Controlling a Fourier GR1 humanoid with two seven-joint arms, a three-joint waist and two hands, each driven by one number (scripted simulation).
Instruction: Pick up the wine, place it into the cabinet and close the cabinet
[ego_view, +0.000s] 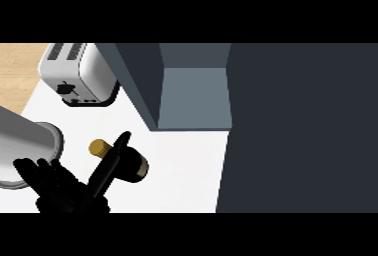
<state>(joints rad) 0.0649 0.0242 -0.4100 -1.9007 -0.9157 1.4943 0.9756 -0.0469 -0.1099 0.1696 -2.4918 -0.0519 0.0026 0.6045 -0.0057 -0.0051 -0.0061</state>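
Note:
The wine bottle (139, 167), dark with a gold cap (99, 147), is on the white counter at lower left, its cap pointing up and left. My left hand (63, 192) shows at the lower left edge, open, fingers up. Its long thumb (111, 165) crosses in front of the bottle's neck and hides part of it; I cannot tell whether it touches. The dark cabinet (140, 80) stands behind the bottle, its grey-blue inside (196, 95) open to view. A wide dark panel (303, 125) fills the right side. My right hand shows nowhere.
A silver toaster (77, 72) stands at the back left. A grey round vessel (26, 145) sits at the left edge beside my hand. White counter (184, 165) lies between the bottle and the dark panel.

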